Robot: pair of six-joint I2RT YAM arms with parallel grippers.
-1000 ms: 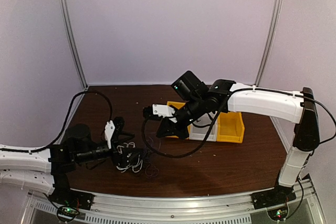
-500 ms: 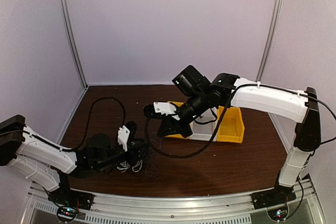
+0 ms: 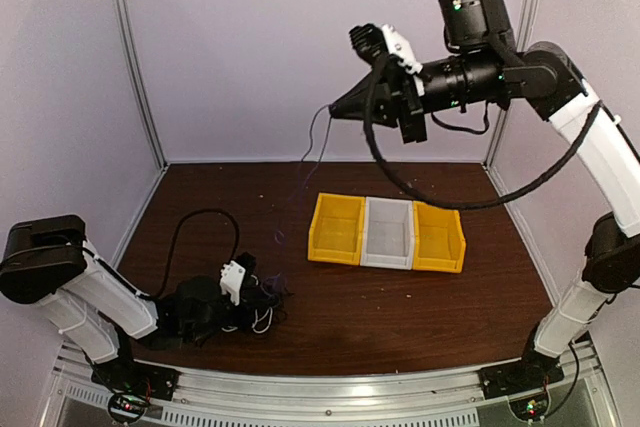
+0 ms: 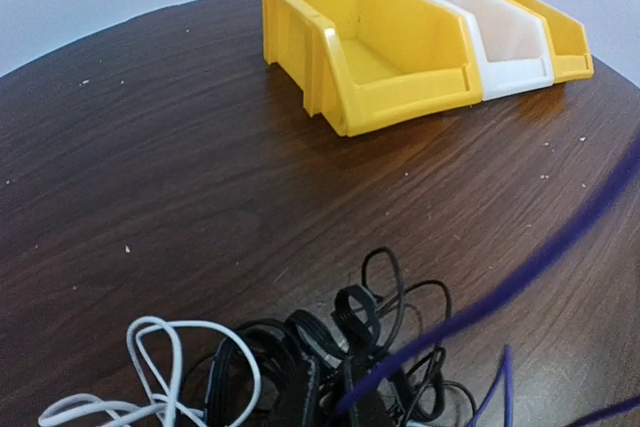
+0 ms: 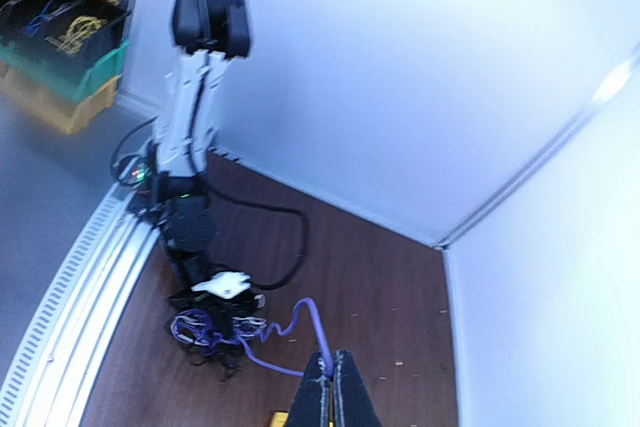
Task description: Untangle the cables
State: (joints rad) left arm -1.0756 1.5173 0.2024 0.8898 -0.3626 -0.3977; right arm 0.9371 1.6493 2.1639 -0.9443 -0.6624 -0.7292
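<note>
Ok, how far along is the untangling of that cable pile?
Nothing looks finished: the yellow and white plastic bins are empty. In hand: the raised right gripper is shut on a thin purple cable running down into the black and white cable tangle, where the left gripper sits. Left: freeing it and the rest.
</note>
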